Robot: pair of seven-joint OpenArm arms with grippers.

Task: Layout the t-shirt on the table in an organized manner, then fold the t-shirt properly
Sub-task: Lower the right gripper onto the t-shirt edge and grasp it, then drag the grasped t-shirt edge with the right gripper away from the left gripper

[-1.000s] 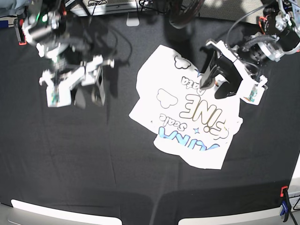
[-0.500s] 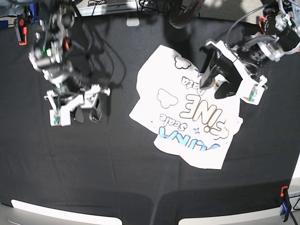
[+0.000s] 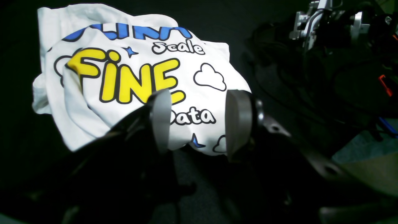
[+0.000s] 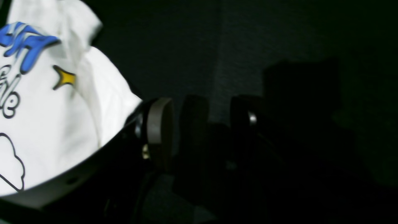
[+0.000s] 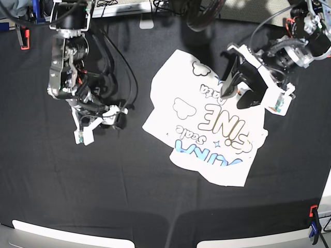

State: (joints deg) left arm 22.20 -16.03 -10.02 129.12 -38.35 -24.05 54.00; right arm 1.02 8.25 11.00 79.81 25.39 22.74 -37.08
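The white t-shirt (image 5: 207, 124) lies crumpled, print side up, right of the middle of the black table (image 5: 129, 196). My left gripper (image 5: 237, 92) is open over the shirt's far right edge; in the left wrist view (image 3: 199, 123) its grey pads (image 3: 160, 119) stand apart above the word "Data" on the shirt (image 3: 130, 77), holding nothing. My right gripper (image 5: 115, 120) is open and empty, low over bare table just left of the shirt. In the right wrist view (image 4: 202, 127) the shirt's edge (image 4: 46, 109) lies beside one finger (image 4: 160, 130).
An orange clamp (image 5: 21, 39) grips the table's far left edge, and an orange and blue clamp (image 5: 313, 227) grips the near right corner. Cables and equipment (image 5: 129, 8) lie along the far edge. The right arm's cables (image 5: 111, 67) hang over the table.
The right arm has swung down and right, bringing its open gripper close to the shirt's left edge. The left arm and the shirt have not moved.
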